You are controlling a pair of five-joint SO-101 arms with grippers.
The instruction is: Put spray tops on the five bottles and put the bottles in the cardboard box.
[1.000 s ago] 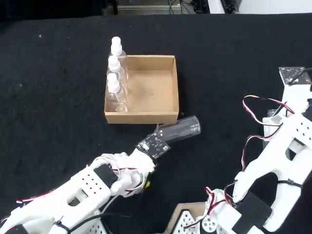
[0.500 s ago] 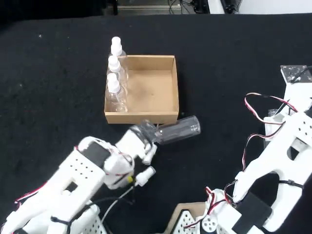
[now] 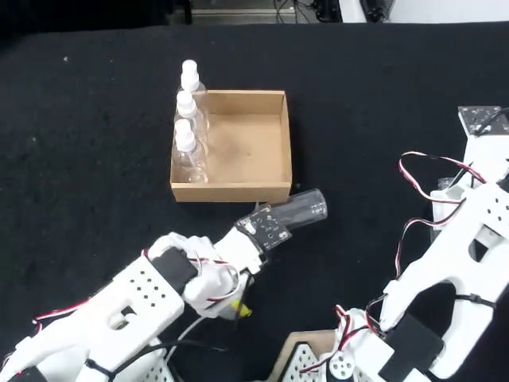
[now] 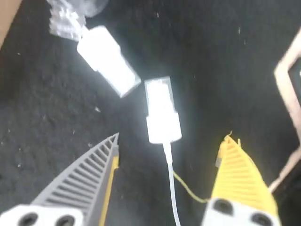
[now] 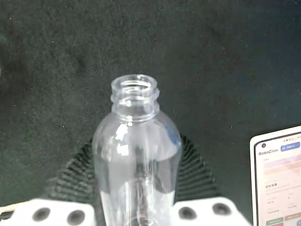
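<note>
Gaping wide over the black bench (image 3: 382,95), the left gripper (image 4: 172,137) holds nothing. A loose spray top (image 4: 162,113) lies just ahead of its fingertips, in line with the gap between them, with its thin dip tube running back between the grey finger and the yellow one. Slightly farther ahead, toward the grey finger's side, lies a second white piece (image 4: 106,59), close to the threaded neck of a clear lying bottle (image 3: 301,211). I cannot tell whether the two touch.

From above, this bottle lies on its side just beyond the left gripper, and the cardboard box (image 3: 270,143) sits a little past it. Three topped bottles (image 3: 185,137) stand in a row along the box wall on the far side from the lying bottle.

The right gripper (image 5: 138,147) is closed around an uncapped bottle (image 5: 136,141), whose open mouth points out beyond the fingertips and whose clear body sits between the ribbed black fingers. A phone (image 5: 277,179) lies beside this gripper.
</note>
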